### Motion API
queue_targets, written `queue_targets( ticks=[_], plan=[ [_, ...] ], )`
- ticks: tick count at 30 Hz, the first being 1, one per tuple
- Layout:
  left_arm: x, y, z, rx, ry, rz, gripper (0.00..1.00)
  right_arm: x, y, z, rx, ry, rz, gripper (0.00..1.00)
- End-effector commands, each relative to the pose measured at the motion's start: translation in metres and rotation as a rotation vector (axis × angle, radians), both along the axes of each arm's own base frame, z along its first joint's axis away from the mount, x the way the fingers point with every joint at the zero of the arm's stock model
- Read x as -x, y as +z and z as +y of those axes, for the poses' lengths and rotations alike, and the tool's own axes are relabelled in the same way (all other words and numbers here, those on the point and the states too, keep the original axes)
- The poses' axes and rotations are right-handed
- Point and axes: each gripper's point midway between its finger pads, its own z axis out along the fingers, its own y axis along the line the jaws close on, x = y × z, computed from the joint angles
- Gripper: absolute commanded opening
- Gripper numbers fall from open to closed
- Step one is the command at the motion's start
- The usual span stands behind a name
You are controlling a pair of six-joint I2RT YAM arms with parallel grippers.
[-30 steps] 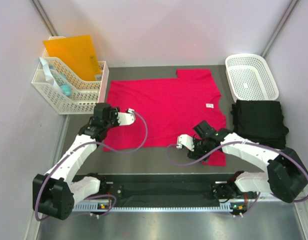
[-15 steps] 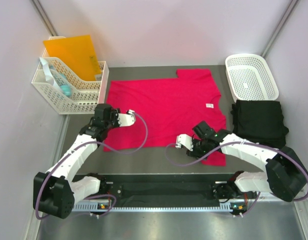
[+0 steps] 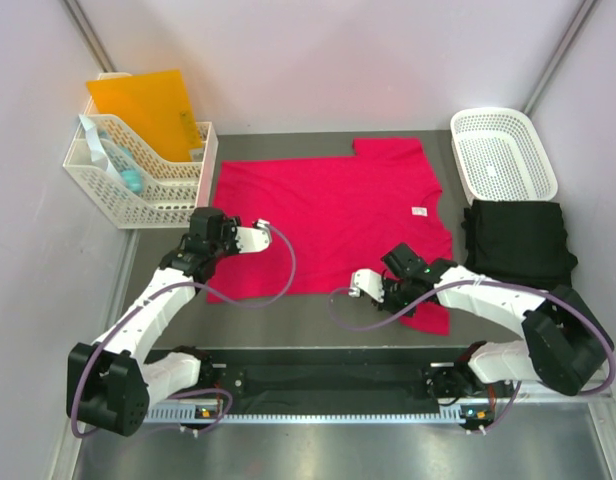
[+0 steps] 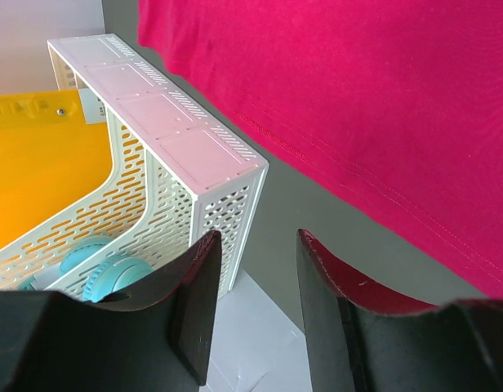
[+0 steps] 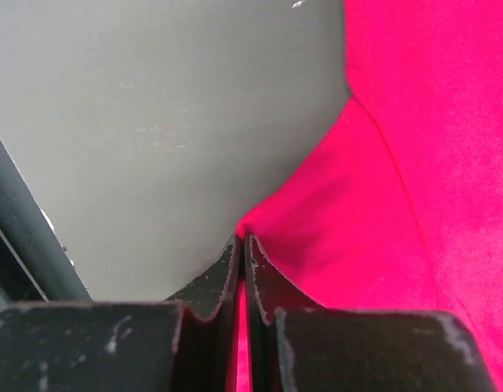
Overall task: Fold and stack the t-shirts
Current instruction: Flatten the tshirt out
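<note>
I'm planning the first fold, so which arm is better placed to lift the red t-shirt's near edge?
Right. The right gripper is shut on the near sleeve of the red t-shirt, with cloth pinched in its jaws. The left gripper hangs open by the white rack, off the cloth, holding nothing.

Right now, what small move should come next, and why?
Probably open the right fingers to let go of the red t-shirt: the right fingers are shut on its near sleeve, while the left ones stand open beside the cloth.
</note>
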Motion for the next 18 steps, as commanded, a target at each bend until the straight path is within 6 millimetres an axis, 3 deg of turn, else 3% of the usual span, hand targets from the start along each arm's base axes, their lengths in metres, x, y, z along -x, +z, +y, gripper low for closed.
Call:
queue_targets(
  ticks=[1,10,18],
  plan=[
    [-0.004,0.007,-0.003,0.011,-0.004,-0.036,0.47,-0.002,0.007,0.007,0.001,0.045,-0.013,0.0],
    [-0.001,0.001,-0.005,0.017,-0.017,-0.018,0.47,-0.001,0.053,0.01,0.014,0.242,-0.023,0.0],
    [-0.001,0.002,-0.007,0.027,-0.022,-0.021,0.48,-0.007,0.057,0.002,0.051,0.317,-0.051,0.0]
  ],
)
